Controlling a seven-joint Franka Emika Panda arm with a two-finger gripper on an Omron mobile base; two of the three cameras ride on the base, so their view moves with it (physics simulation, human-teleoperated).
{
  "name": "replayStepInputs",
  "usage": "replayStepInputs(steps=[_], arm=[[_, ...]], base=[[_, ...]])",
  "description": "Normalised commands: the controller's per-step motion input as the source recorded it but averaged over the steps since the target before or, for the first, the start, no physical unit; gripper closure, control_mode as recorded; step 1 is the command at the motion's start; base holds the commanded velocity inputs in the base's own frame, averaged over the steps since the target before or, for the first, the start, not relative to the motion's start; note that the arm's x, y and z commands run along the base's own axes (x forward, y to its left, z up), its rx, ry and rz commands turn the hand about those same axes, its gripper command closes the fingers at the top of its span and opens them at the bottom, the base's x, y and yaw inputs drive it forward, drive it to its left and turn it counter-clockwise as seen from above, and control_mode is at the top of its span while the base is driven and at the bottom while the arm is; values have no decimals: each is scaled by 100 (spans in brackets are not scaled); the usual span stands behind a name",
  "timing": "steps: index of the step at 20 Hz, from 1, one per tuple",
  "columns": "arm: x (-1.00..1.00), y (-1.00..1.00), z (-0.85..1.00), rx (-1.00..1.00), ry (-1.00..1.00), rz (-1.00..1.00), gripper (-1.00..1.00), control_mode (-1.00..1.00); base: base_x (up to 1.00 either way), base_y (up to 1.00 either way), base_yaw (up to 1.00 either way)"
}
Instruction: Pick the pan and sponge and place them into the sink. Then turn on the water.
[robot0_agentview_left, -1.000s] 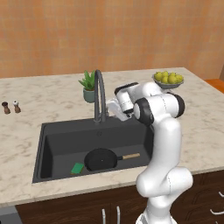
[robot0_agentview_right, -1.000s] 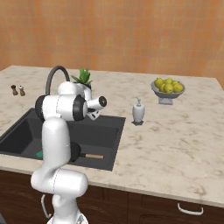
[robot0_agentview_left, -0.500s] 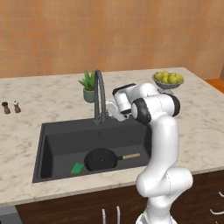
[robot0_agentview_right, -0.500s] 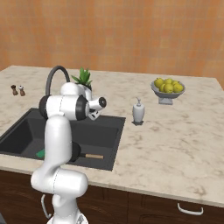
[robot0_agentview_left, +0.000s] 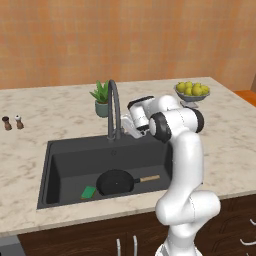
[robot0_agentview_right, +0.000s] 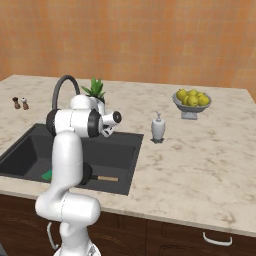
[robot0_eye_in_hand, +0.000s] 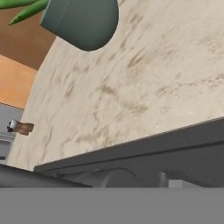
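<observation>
Both placed already: round black frying pan (robot0_agentview_left: 116, 182) and small green sponge (robot0_agentview_left: 89, 192) lying in dark grey sink (robot0_agentview_left: 65, 161). Gripper (robot0_agentview_left: 128, 125) edged closer to faucet (robot0_agentview_left: 114, 107) base; opening unclear. No water yet.

pan (robot0_agentview_left: 116, 182): 1 | sponge (robot0_agentview_left: 89, 192): 1 | shakers (robot0_agentview_left: 12, 122): 2 | plant (robot0_agentview_left: 101, 98): 1 | fruit bowl (robot0_agentview_left: 192, 93): 1 | soap dispenser (robot0_agentview_right: 158, 127): 1

Sponge (robot0_agentview_right: 46, 175) and pan (robot0_agentview_right: 88, 175) in the right base view, mostly behind the arm.

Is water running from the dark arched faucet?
No. In the left base view no stream falls from the dark arched faucet into the dark grey sink.
</observation>
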Motion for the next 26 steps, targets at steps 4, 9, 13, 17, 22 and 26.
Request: replayStepInputs(steps=[4, 9, 13, 17, 22, 26], arm=[[0, 0, 0, 0, 0, 0, 100, -100], [1, 0, -2, 12, 0, -2, 100, -100], [0, -10, 0, 36, 0, -12, 100, -100], [0, -12, 0, 37, 0, -17, 100, -100], [0, -8, 0, 27, 0, -21, 100, -100], [0, -2, 0, 19, 0, -20, 100, -100]], base=[[0, 0, 0], [0, 0, 0], [0, 0, 0], [0, 0, 0], [0, 0, 0], [0, 0, 0]])
